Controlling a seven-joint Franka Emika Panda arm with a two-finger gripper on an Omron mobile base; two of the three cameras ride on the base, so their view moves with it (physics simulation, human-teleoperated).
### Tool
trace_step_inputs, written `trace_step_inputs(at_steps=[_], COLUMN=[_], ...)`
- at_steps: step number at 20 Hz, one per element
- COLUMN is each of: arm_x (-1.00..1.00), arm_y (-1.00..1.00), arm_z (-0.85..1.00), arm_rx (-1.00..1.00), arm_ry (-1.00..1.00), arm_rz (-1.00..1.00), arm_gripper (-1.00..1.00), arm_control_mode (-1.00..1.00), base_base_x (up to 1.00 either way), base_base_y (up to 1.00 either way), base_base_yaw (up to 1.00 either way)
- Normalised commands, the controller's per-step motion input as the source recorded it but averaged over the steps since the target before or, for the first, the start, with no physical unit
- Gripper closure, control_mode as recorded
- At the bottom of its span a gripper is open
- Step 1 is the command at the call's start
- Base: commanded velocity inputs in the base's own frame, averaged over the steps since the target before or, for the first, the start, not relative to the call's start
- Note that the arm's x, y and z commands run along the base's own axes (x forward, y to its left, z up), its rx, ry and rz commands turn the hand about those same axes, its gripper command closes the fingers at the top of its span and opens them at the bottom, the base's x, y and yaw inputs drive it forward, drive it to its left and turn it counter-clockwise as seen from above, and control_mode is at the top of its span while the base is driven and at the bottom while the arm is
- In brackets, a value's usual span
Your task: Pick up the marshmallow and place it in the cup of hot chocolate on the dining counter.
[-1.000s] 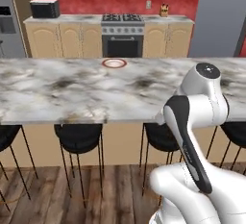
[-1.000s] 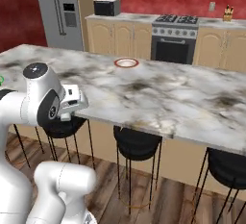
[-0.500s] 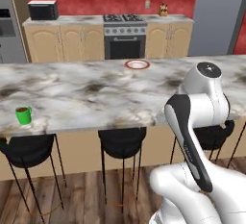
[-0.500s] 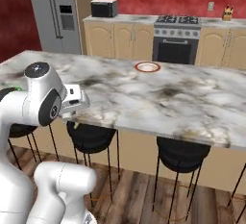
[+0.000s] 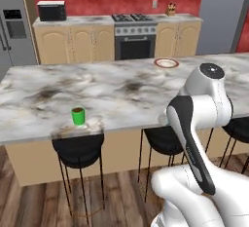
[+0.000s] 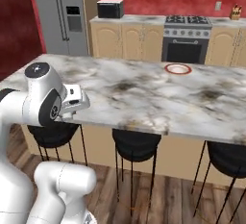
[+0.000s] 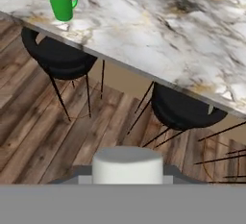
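Fingers pinch the marshmallow point(image 7: 127, 164), held out over floor short of the tabletop point(image 5: 121, 87). Carry step, I judge. Cup point(image 5: 78, 115) stands near the tabletop's front edge; next: reach over it, then release.

open marble around green cup point(image 5: 78, 115), plate point(image 5: 166, 63) well apart, stools point(image 7: 61, 57) below edge

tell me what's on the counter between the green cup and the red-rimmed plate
Nothing: between the cup and the plate, the left base view shows bare marble counter.
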Motion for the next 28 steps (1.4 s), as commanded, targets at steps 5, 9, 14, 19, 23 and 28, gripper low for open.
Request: trace_step_inputs(at_steps=[5, 9, 14, 19, 23, 28], arm_x=[0.00, 0.00, 0.00, 0.00, 0.00, 0.00], arm_y=[0.00, 0.00, 0.00, 0.00, 0.00, 0.00], arm_z=[0.00, 0.00, 0.00, 0.00, 0.00, 0.00], arm_rx=[0.00, 0.00, 0.00, 0.00, 0.00, 0.00], arm_ry=[0.00, 0.00, 0.00, 0.00, 0.00, 0.00], arm_rz=[0.00, 0.00, 0.00, 0.00, 0.00, 0.00], arm_gripper=[1.00, 1.00, 1.00, 1.00, 1.00, 1.00], arm_control_mode=[1.00, 1.00, 1.00, 1.00, 1.00, 1.00], base_base_x=[0.14, 0.21, 0.41, 0.90, 0.86, 0.18], base_base_y=[1.00, 1.00, 1.00, 0.81, 0.29, 0.00], base_base_yaw=[-0.19, -0.22, -0.25, -0.21, -0.08, 0.00])
